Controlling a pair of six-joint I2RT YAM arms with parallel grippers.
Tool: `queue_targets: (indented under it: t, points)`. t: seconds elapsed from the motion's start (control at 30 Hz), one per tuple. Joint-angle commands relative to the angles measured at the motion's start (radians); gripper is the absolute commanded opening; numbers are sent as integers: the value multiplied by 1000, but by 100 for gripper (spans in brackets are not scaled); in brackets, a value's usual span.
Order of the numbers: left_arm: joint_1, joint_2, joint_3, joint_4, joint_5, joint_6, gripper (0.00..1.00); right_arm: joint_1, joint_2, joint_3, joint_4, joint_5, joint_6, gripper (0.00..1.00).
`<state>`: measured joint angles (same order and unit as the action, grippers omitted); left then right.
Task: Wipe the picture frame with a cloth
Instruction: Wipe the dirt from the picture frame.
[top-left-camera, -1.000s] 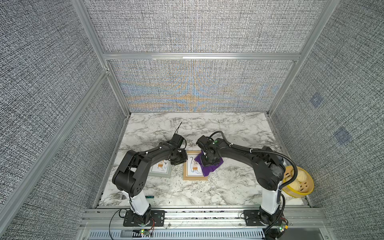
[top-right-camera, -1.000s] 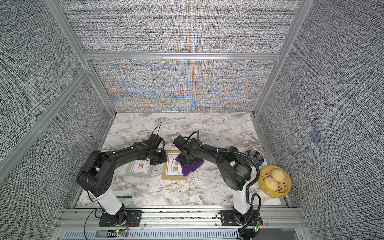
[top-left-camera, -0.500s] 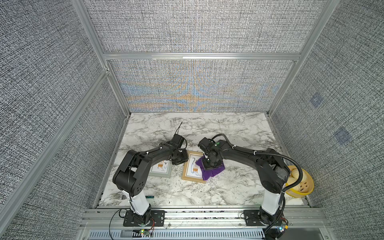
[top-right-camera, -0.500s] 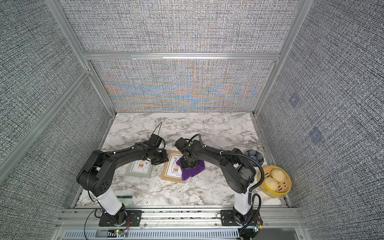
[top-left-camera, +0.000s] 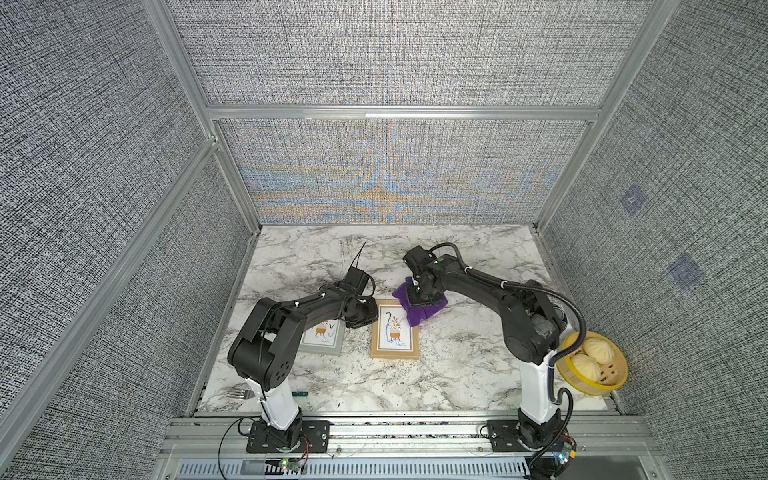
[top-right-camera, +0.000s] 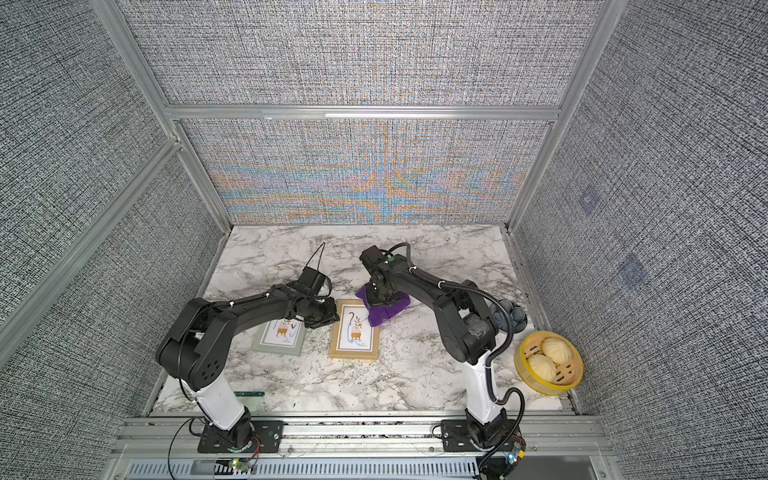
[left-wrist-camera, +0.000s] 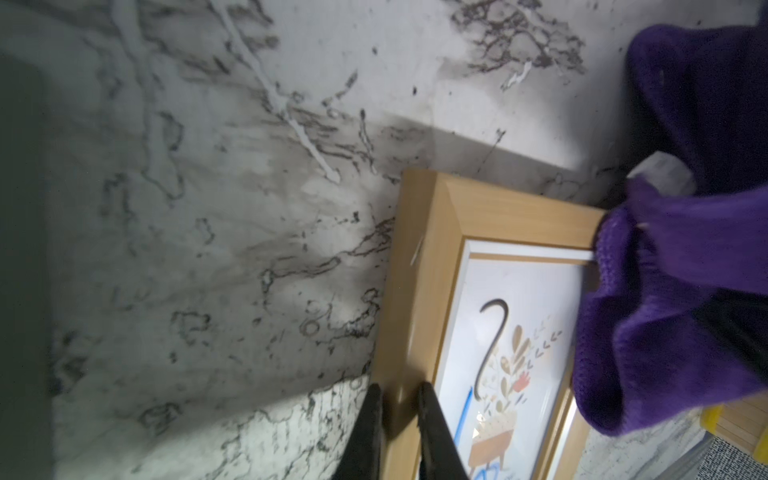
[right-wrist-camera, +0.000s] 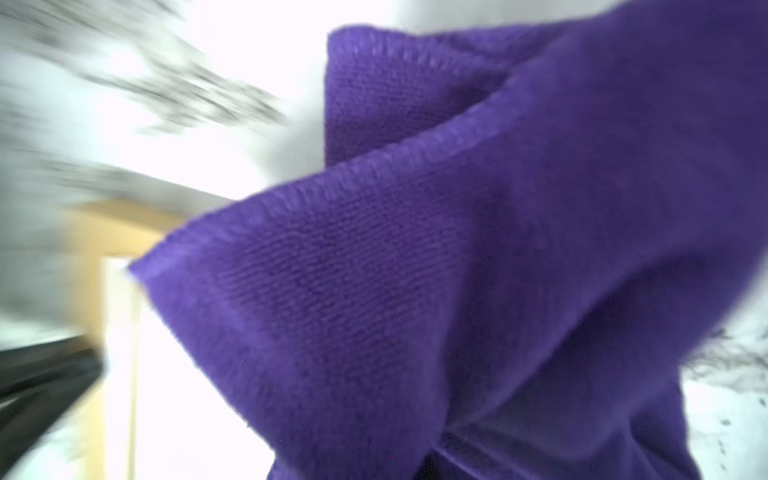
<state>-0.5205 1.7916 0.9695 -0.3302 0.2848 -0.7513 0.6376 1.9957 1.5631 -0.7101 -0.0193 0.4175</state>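
A light wooden picture frame (top-left-camera: 395, 351) (top-right-camera: 355, 353) lies flat mid-table in both top views. My left gripper (top-left-camera: 371, 319) (left-wrist-camera: 397, 415) is shut on the frame's (left-wrist-camera: 428, 257) left rail near its far corner. The purple cloth (top-left-camera: 420, 315) (top-right-camera: 384, 314) is bunched over the frame's far right corner and spills onto the table. My right gripper (top-left-camera: 422, 297) (top-right-camera: 380, 298) presses down into it, shut on the cloth. In the right wrist view the cloth (right-wrist-camera: 457, 270) fills the picture and hides the jaws; the frame (right-wrist-camera: 95, 232) shows blurred beside it.
A second, grey-green picture frame (top-left-camera: 322, 338) (top-right-camera: 278, 338) lies under my left arm. A yellow bamboo steamer (top-left-camera: 594, 386) with two buns sits at the right edge. A fork (top-left-camera: 239, 392) and a teal strip (top-left-camera: 299, 393) lie by the left arm's base.
My right gripper dragged the cloth toward the near side of the frame, then back to the far right corner. The left gripper kept its hold on the frame.
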Motion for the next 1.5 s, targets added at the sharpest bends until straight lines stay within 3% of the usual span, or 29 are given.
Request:
queue_targets:
  t: [0.0,0.17,0.37,0.63,1.0,1.27,1.47]
  points:
    - [-10,124,-38,-293,-168,-33,4,14,-102,-68,90,-93,-22,0]
    - [-9,130,-47,-287,-180,-58,4,77,-205,-238,51,-152,17,0]
    - [-10,132,-61,-284,-193,-56,4,148,-202,-348,67,-126,88,0]
    - [-9,140,-66,-291,-196,-22,4,139,-182,-444,100,-57,122,0]
    - [-12,186,-45,-356,-276,123,1,28,-77,-285,181,-21,123,0]
    - [-15,184,-35,-369,-289,115,1,-24,-32,-140,186,16,88,0]
    - [-15,172,-23,-368,-281,82,0,-53,-100,-101,184,28,58,0]
